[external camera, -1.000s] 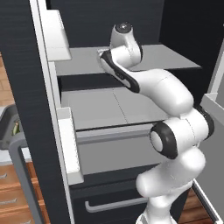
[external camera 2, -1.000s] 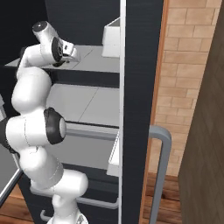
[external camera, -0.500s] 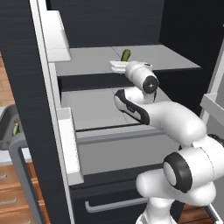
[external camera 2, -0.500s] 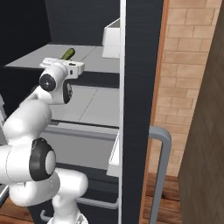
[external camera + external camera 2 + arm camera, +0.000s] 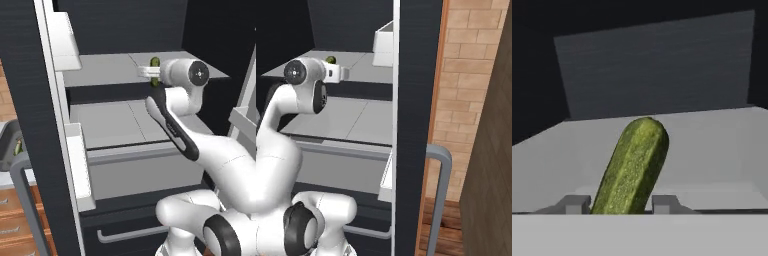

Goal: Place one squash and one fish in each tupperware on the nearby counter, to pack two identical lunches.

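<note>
Gripper (image 5: 621, 204) pinching a dark green squash (image 5: 632, 167) between both fingertips (image 5: 574, 204), jaws pressed against its sides; squash tilted, rising above the grey upper fridge shelf (image 5: 107, 70); beyond, dark back wall (image 5: 657, 70); no readable writing or labels anywhere.

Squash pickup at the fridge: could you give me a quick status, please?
Gripper shut on squash, at the upper fridge shelf. Squash dark green, sticking out past the fingertips. Nothing blocking the way back out.
</note>
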### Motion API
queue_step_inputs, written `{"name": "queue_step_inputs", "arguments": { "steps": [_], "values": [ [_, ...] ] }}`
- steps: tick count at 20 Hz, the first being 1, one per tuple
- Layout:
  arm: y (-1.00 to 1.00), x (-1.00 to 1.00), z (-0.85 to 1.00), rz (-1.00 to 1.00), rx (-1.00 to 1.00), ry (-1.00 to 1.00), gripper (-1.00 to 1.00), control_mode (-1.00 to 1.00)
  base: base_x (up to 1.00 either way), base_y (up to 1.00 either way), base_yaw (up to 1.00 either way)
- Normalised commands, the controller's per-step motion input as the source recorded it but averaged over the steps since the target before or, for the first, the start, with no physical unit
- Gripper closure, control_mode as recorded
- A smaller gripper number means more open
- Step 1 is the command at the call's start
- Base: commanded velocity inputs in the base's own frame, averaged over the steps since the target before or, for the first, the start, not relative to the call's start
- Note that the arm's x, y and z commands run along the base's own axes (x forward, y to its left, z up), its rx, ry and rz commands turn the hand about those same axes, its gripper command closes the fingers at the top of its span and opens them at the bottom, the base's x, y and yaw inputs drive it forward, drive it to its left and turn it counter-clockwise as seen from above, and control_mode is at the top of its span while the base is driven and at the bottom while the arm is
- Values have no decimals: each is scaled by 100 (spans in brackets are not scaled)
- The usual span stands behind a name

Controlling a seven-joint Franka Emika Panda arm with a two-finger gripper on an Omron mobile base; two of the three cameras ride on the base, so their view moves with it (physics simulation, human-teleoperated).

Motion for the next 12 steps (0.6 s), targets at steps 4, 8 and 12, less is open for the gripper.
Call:
{"name": "queue_step_inputs", "arguments": {
  "steps": [4, 8, 12],
  "values": [
    [-16, -100, 30, 0, -19, 71, 100, -100, 0, 0, 0],
    [8, -59, -54, 0, -25, 53, 100, -100, 0, 0, 0],
    [4, -43, -96, 0, -13, -2, 100, -100, 0, 0, 0]
  ]
}}
